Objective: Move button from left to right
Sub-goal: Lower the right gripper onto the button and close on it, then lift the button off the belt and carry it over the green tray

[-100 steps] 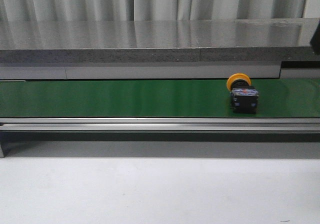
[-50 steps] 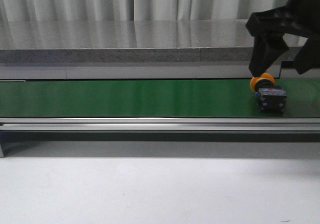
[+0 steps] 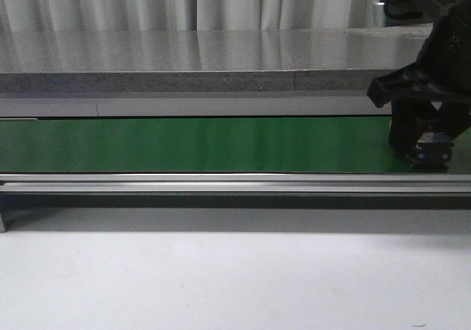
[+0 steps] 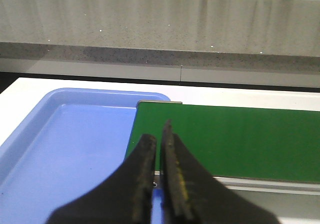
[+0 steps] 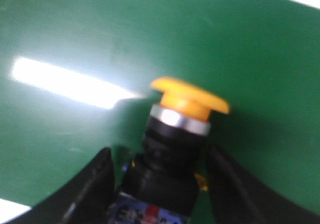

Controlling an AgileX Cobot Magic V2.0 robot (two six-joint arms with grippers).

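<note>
The button (image 5: 189,98) lies on its side on the green belt (image 5: 75,34), showing an orange-yellow cap, a silver collar and a black body. My right gripper (image 5: 160,156) is open and straddles the black body, with a gap of green belt on each side. In the front view the right gripper (image 3: 425,142) is down on the belt's right end and covers most of the button (image 3: 433,154); the cap is hidden there. My left gripper (image 4: 158,134) is shut on nothing, above the meeting of a blue tray and the belt's left end.
The blue tray (image 4: 75,134) sits at the left end of the green belt (image 3: 199,144). A grey stone counter (image 3: 184,57) runs behind the belt. A metal rail (image 3: 221,185) edges the belt's front, with the white table (image 3: 221,278) before it.
The button has travelled rightward along the belt. My right arm came into view from the upper right and dropped down around it, hiding its cap in the front view.
</note>
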